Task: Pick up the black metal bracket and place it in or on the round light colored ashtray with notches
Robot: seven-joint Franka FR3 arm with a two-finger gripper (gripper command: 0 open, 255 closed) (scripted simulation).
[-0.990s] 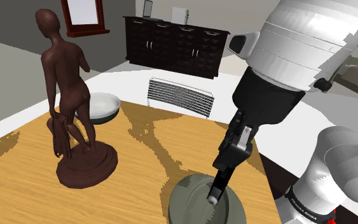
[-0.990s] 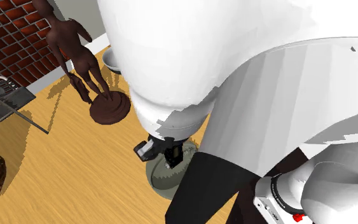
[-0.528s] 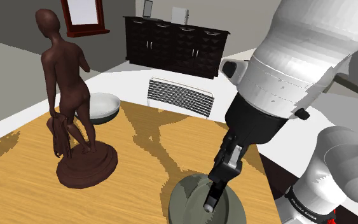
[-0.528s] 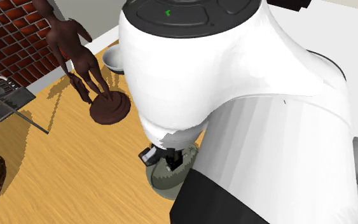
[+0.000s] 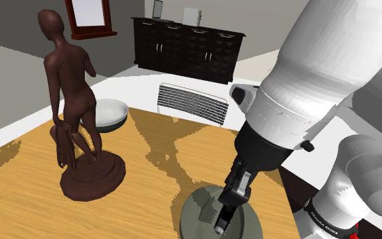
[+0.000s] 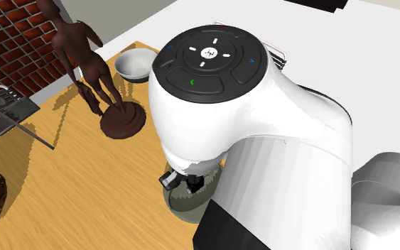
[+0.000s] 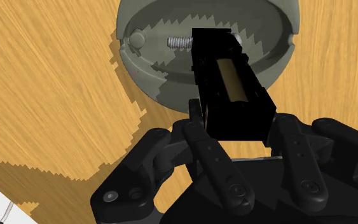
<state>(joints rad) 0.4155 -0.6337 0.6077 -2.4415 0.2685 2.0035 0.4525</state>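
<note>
The white arm (image 5: 318,68) reached down across the shoulder view's right side, its wrist tilted and its black gripper (image 5: 222,223) pointing steeply downward. Its 2 fingers (image 7: 199,135) clasped the black bracket (image 7: 231,89) between them.

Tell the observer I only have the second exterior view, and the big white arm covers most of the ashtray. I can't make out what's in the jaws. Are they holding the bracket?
Observer: Yes. In the wrist view the jaws are shut on the black bracket, clasping it from both sides.
Operator: Is it over the ashtray?
Observer: Yes. The wrist view shows the bracket's far end, with a threaded screw sticking out, above the bowl of the round grey notched ashtray.
Operator: How is it angled?
Observer: In the shoulder view it slants downward, with its lower end low inside the ashtray's rim. I can't tell whether it touches the bowl.
</note>
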